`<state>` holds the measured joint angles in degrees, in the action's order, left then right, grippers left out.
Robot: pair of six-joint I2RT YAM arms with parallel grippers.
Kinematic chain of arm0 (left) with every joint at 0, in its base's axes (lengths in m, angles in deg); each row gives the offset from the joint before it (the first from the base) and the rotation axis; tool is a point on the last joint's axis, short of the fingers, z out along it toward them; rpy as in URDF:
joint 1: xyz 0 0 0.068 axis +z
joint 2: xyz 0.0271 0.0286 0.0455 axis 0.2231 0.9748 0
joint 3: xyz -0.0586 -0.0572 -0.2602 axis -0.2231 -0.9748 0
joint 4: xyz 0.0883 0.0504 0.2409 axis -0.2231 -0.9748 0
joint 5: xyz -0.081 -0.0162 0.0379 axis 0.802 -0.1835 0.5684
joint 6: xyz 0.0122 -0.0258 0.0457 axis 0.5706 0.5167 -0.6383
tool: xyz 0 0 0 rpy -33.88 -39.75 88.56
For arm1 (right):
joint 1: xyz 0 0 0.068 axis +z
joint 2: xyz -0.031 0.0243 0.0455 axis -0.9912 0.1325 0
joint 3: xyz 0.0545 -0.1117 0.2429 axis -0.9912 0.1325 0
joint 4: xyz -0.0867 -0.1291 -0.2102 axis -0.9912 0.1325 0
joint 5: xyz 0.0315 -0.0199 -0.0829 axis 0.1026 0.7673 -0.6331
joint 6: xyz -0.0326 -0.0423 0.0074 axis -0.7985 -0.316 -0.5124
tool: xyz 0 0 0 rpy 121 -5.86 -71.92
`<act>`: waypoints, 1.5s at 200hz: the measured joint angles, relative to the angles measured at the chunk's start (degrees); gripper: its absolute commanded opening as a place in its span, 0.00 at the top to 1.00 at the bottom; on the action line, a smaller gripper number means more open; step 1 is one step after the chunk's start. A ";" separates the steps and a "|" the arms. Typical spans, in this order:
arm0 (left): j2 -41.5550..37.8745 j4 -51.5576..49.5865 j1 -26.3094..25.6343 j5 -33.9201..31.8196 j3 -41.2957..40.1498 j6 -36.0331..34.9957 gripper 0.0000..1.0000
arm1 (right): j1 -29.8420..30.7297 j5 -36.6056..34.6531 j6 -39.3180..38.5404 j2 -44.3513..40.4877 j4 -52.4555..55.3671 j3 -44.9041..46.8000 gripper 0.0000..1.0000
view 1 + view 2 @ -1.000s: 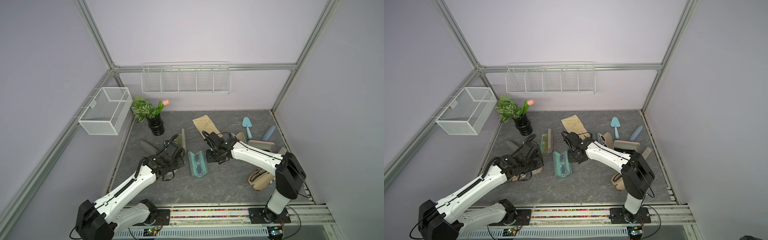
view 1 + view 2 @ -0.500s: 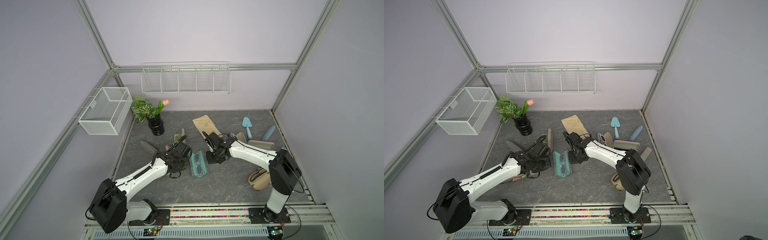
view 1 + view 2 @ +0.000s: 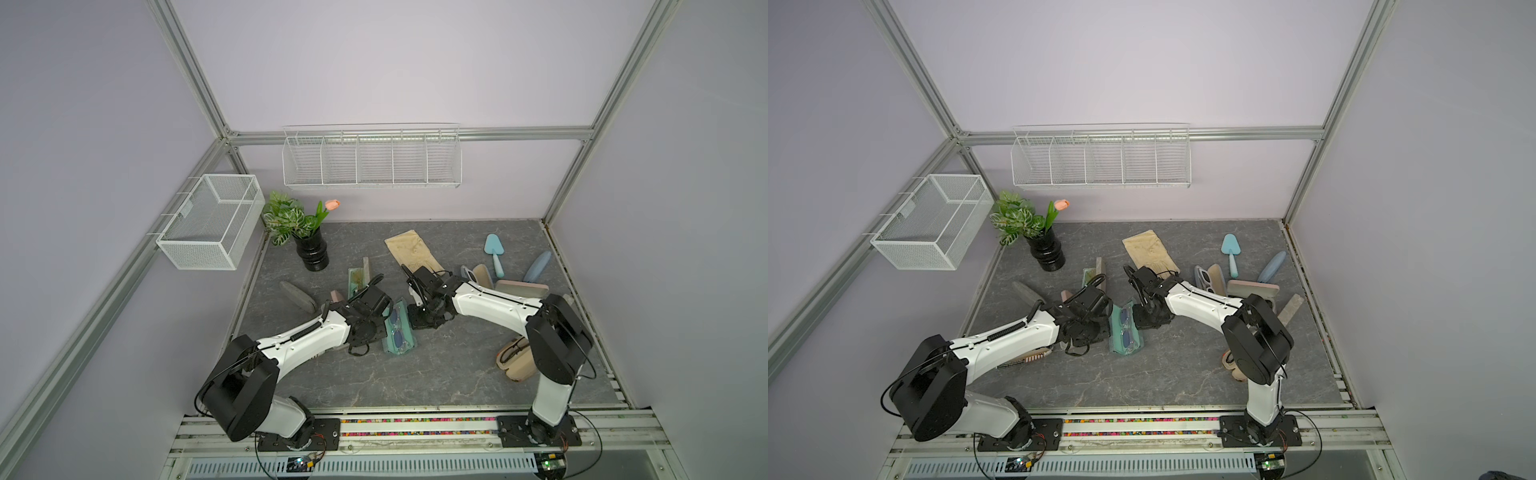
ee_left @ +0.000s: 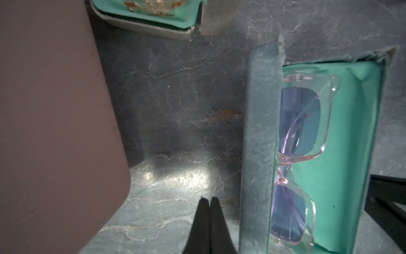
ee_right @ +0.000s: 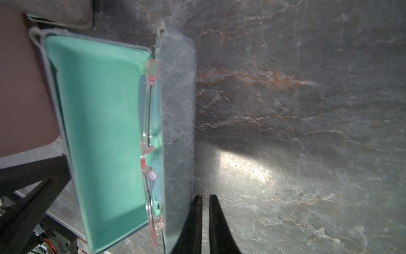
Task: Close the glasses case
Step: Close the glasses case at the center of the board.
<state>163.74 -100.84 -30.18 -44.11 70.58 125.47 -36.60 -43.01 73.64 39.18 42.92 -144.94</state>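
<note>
As left end effector (image 4: pixel 207 200) arrives at nine o'clock of glasses case (image 3: pixel 400 334), right end effector (image 5: pixel 205 198) at two, both clenched, empty: closing push looks imminent.

Overhead stereo pair; wrist close-ups of glasses case (image 4: pixel 351 143)

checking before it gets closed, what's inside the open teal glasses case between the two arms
Inside the glasses case lies one pair of clear pink-tinted glasses with blue lenses, on teal lining. Anything beneath the glasses is covered and cannot be seen.
</note>
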 measured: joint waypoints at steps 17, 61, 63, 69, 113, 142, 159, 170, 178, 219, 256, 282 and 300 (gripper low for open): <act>1.14 0.68 -0.17 0.17 0.07 0.00 1.00 | 0.00 0.50 0.00 0.00 -0.35 0.20 0.87; 3.69 1.49 -0.96 0.37 1.16 -0.02 1.00 | 0.00 1.42 0.04 0.02 -0.81 0.39 0.87; 3.78 1.49 -0.98 0.37 1.20 -0.02 1.00 | 0.00 1.42 0.04 0.04 -0.87 0.42 0.87; 4.04 1.49 -1.05 0.37 1.40 -0.02 1.00 | 0.00 1.40 0.07 0.07 -0.96 0.50 0.87; 4.59 1.05 -1.42 0.35 2.58 -0.04 1.00 | 0.04 1.70 0.20 0.98 -1.14 0.70 0.87; 5.03 0.20 -1.64 0.26 3.63 -0.22 1.00 | 0.07 1.86 0.20 1.05 -1.33 0.70 0.87; 5.49 -0.42 -1.86 0.15 4.50 -0.24 1.00 | 0.13 1.86 0.22 1.07 -1.33 0.70 0.86; 5.92 -0.92 -2.10 0.02 5.27 -0.28 1.00 | 0.20 1.84 0.22 1.07 -1.33 0.68 0.86; 6.25 -1.16 -2.29 -0.11 5.77 -0.28 1.00 | 0.22 1.84 0.22 1.07 -1.33 0.68 0.86; 7.78 -1.60 -3.30 -0.63 7.80 -0.33 1.00 | 0.50 1.84 0.24 1.07 -1.33 0.50 0.86; 8.22 -1.57 -3.61 -0.74 8.33 -0.42 1.00 | 0.83 2.40 0.26 1.05 -1.75 0.28 0.86; 8.22 -0.68 -3.80 -0.31 8.37 -0.44 1.00 | 1.42 4.63 0.42 1.05 -3.28 0.28 0.86; 8.24 -0.50 -4.04 -0.24 8.44 -0.39 1.00 | 2.01 5.60 0.48 1.05 -4.42 0.24 0.86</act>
<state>171.98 -101.35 -34.22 -44.35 79.02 125.08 -34.59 -37.42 74.12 40.23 38.50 -144.70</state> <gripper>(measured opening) 0.040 0.144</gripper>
